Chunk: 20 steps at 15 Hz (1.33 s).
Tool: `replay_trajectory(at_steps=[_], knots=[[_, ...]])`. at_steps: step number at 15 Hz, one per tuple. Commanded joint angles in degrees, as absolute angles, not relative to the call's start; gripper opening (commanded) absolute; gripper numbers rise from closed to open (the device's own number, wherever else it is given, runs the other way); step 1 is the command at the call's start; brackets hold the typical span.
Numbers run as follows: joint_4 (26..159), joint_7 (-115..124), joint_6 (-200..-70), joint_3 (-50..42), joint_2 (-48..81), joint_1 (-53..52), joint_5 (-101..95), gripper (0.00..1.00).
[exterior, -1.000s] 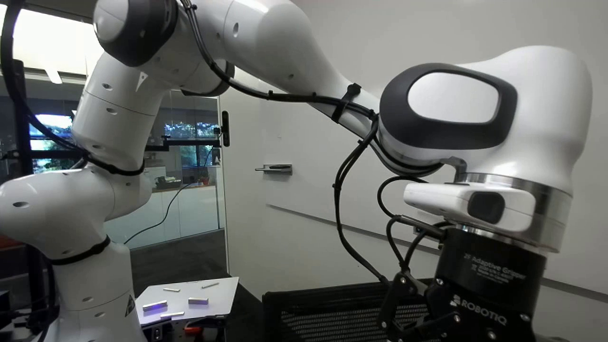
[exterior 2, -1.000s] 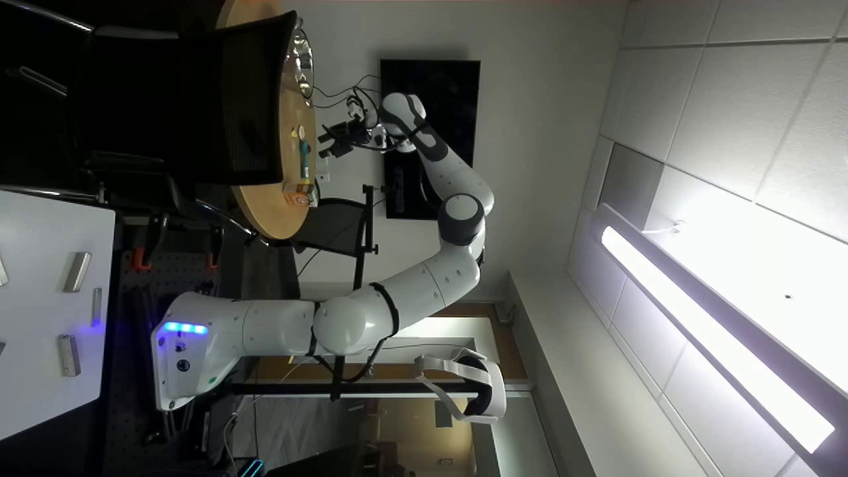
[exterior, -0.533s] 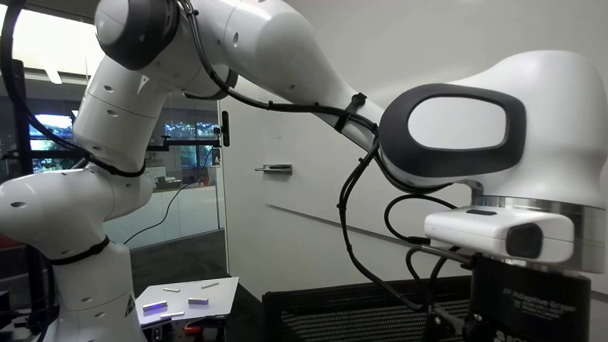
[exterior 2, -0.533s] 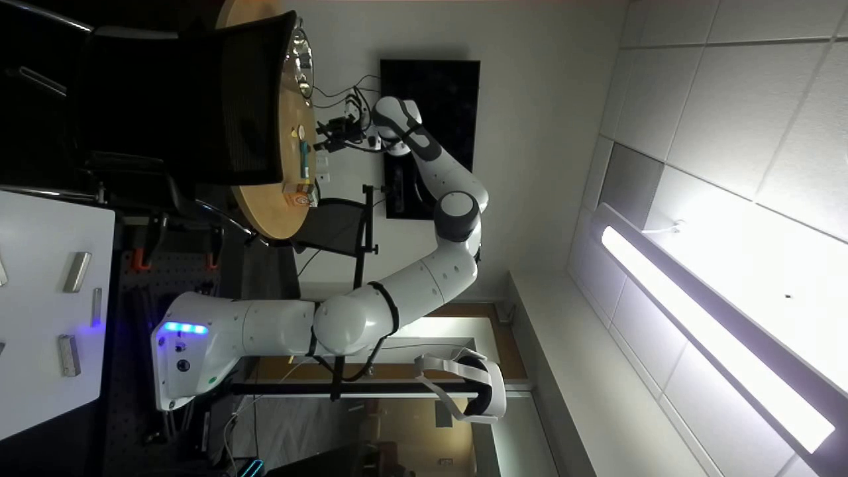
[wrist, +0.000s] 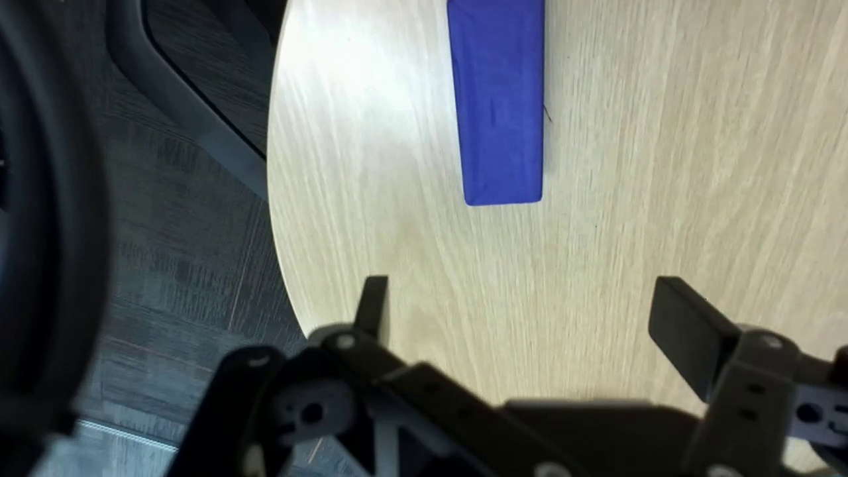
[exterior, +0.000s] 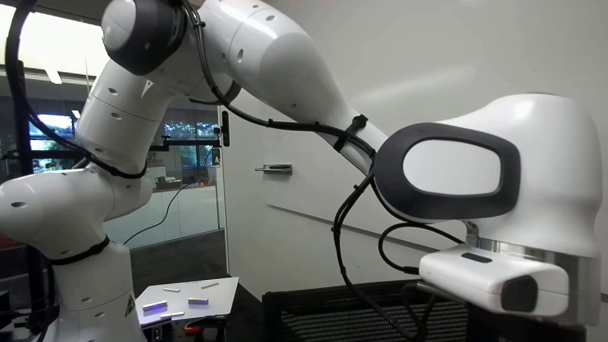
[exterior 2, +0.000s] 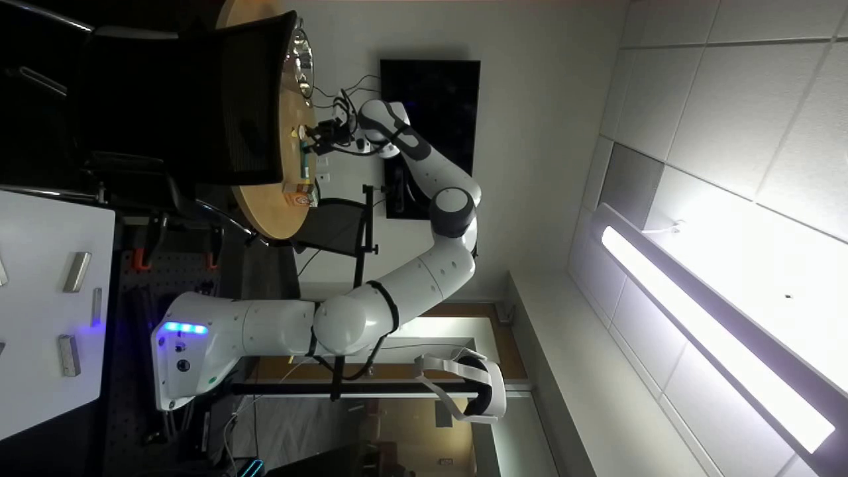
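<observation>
The black two-finger Robotiq gripper stands spread wide across the lower part of the wrist view, nothing between its tips but wood grain! And there, at the top centre of that frame, lies the deep-blue, flat, oblong block, one end cut off by the edge, resting on the pale wooden round-edged table, apart from both fingertips. So the score, as I read it: position over the table looks gained, but no contact, no grip, no lift, so all handling of the block seems left to do. In an exterior view, lying sideways, an orange-and-white cardboard box sits left of centre, a shiny silver metal bowl above it, towards the upper left.
</observation>
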State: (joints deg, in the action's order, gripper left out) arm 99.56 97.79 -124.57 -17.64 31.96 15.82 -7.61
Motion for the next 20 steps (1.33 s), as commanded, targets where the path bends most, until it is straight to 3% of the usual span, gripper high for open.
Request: replay_trajectory(at_steps=[1,20], knots=[[101.8,97.3,-127.1,-19.4,32.5,14.8,-7.9,1.00],[105.9,94.3,-132.2,-20.1,36.6,13.2,-7.2,1.00]])
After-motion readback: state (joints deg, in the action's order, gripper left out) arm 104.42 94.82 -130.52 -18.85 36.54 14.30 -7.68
